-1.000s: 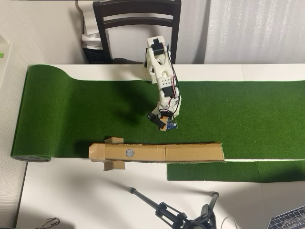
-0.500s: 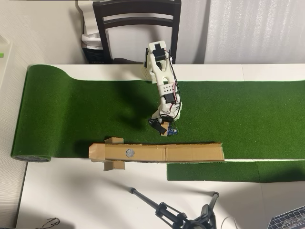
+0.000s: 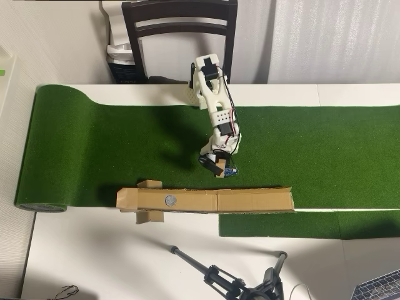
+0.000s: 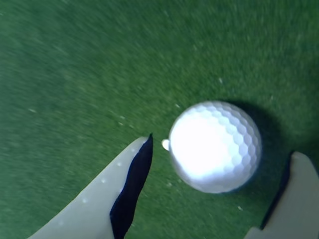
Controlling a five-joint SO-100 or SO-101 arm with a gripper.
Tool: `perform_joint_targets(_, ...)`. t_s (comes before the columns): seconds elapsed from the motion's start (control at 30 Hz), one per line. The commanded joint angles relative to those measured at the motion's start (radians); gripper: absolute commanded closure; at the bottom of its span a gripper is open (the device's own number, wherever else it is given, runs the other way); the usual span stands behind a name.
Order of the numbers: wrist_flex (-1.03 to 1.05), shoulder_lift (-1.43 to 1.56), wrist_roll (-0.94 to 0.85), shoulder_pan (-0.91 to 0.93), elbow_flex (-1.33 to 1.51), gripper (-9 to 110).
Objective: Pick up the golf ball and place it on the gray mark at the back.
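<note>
Tool [image 4: 219,184] fingers spread wide on either side of the golf ball [image 4: 215,147], gripping nothing: in the wrist view the white dimpled ball lies on green turf [image 4: 99,64] between the pale left finger [image 4: 94,204] with its dark inner pad and the right finger at the frame's lower right corner, neither one touching it. Seen from overhead, the white arm [image 3: 215,106] reaches down from the far edge of the white counter [image 3: 94,256] onto the turf strip, its tool [image 3: 220,167] lowered close to the long brown cardboard strip [image 3: 250,200]; the ball itself is hidden there beneath the arm. On the cardboard, well to the left of the tool in that view, lies the gray mark [image 3: 169,200], bare. A dark chair [image 3: 181,31] stands behind the arm and a black tripod [image 3: 231,281] lies on the counter's near side
</note>
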Motion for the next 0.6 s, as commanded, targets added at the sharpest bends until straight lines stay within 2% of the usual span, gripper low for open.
perform_joint_targets(0.0, 0.012, -0.017, -0.006, -0.005, -0.080, 58)
perform_joint_targets(0.57, -0.005, 0.005, 0.003, 0.009, -0.086, 58)
